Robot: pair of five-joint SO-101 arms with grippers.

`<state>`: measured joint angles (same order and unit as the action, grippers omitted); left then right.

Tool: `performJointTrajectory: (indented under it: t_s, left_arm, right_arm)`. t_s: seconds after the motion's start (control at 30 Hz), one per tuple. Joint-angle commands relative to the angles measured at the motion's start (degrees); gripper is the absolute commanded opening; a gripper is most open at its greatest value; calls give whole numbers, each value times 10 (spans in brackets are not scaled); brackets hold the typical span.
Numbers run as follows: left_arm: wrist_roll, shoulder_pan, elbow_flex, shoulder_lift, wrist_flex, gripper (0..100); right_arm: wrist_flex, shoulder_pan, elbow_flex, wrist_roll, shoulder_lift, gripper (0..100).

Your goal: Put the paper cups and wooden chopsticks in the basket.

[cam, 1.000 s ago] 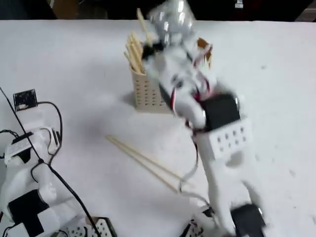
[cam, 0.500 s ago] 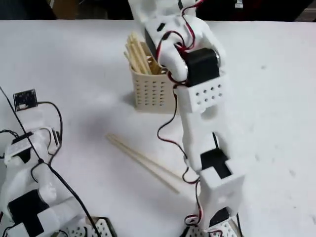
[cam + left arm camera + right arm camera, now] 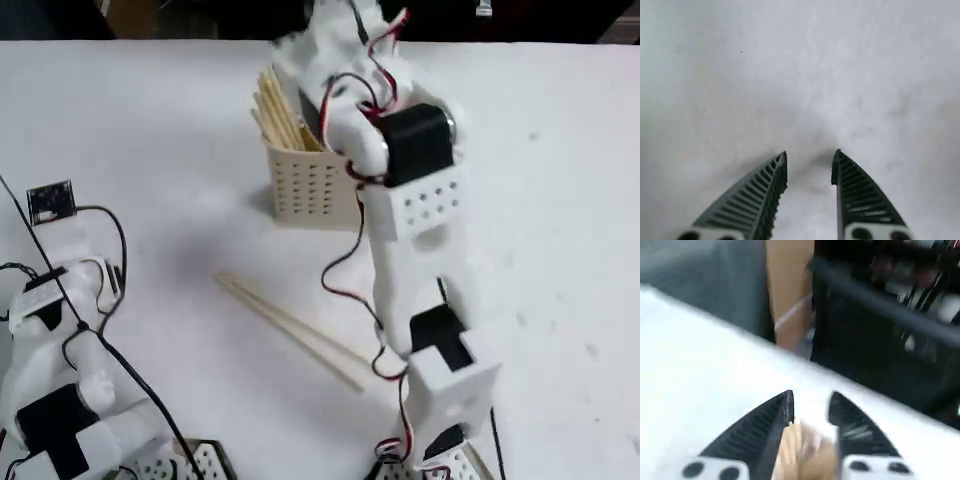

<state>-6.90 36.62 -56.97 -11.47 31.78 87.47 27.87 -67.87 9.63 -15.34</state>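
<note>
Reaching over the basket (image 3: 308,190) with the right arm (image 3: 415,230), right claw (image 3: 811,395) held high at the far rim. Cannot tell whether that claw is clamped on something or slack. Close under it in the right wrist view, tan wood-coloured shapes (stick tops or something else, too blurred to say). Standing in the basket, leaning toward one side: a bundle of chopsticks (image 3: 275,105). Lying flat on the surface (image 3: 150,150), well apart from the basket and running slantwise toward the right arm's base: a loose pair of chopsticks (image 3: 290,328). Parked low over bare surface: the left claw (image 3: 810,155), narrowly parted, gripping nothing.

Judged unfinished, with that pair to be collected.

Risks from here:
- Pulling the arm back low could catch the leaning bundle and drag sticks out, or tip the light basket.
- If something is in the claw, letting go off-centre could bounce it off the rim onto the surface.
- Hanging wires (image 3: 345,290) dangle near the loose pair; sweeping past could snag and scatter it.
- Pinching thin sticks lying flat invites a slip, or taking one and leaving its mate.
</note>
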Motion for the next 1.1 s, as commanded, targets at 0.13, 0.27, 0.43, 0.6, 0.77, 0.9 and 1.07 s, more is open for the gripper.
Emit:
performJointTrajectory:
  t_s: [0.13, 0.27, 0.43, 0.6, 0.77, 0.9, 1.07]
  left_arm:
    - [4, 6, 1, -4, -6, 157]
    - [4, 6, 1, -4, -6, 157]
    - [4, 6, 1, -4, -6, 157]
    - [4, 6, 1, -4, -6, 157]
    - [4, 6, 1, -4, -6, 157]
    - [4, 6, 1, -4, -6, 157]
    - [4, 6, 1, -4, -6, 157]
  right_arm:
    - [114, 54, 184, 57, 100, 16]
    - [102, 135, 404, 85, 170, 17]
    - [-62, 170, 725, 105, 291, 17]
    - [-250, 170, 1018, 176, 355, 36]
    - [-358, 171, 1124, 180, 327, 170]
    - [-379, 171, 1120, 180, 270, 152]
    - [-395, 168, 1096, 179, 198, 149]
